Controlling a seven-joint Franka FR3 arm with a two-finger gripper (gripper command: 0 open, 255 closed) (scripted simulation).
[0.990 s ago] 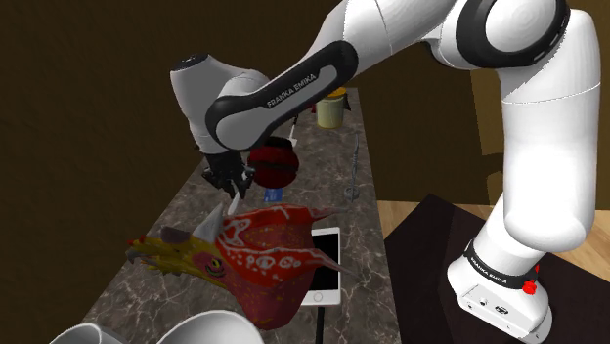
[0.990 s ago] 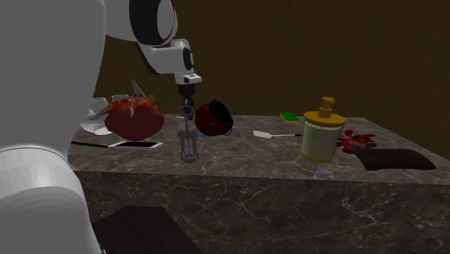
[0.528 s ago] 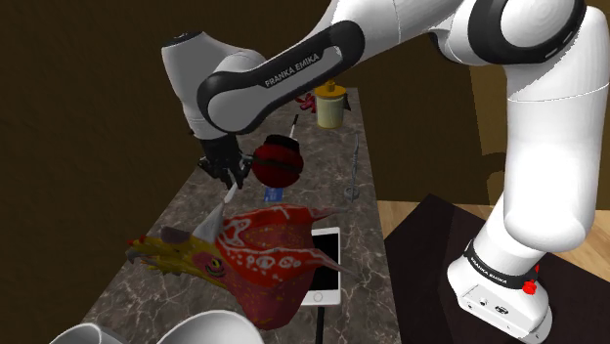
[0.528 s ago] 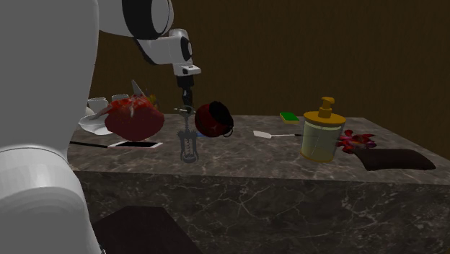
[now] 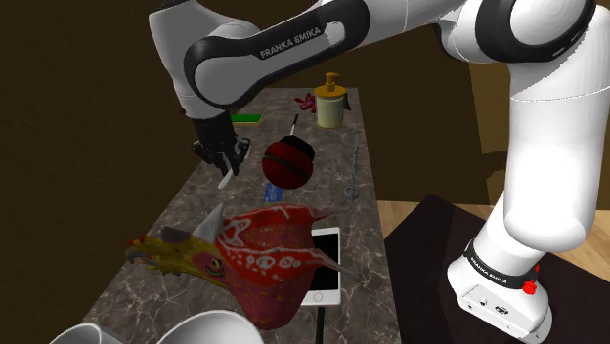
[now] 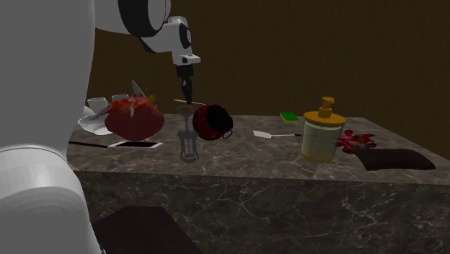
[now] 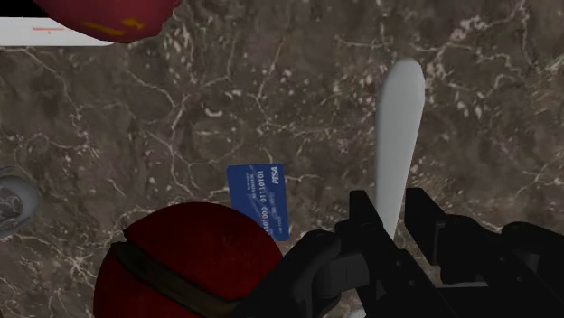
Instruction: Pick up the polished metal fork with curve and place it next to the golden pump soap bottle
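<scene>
Flanking fork point(image 7: 399, 122): red mug point(image 7: 185, 266), blue card point(image 7: 260, 199)

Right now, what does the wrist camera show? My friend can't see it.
The black end effector clasps a pale fork near its middle, above a dark marbled counter. On the counter lie a blue card and, beside it, a round red thing with a dark band.

A red horned mask point(image 5: 264, 256) is seen on the dark marble counter point(image 5: 186, 210), with a white phone point(image 5: 324, 269) laid along its edge just beside. A blue card point(image 7: 259, 197) is pictured mid-counter near a red ball point(image 5: 288, 161).
</scene>
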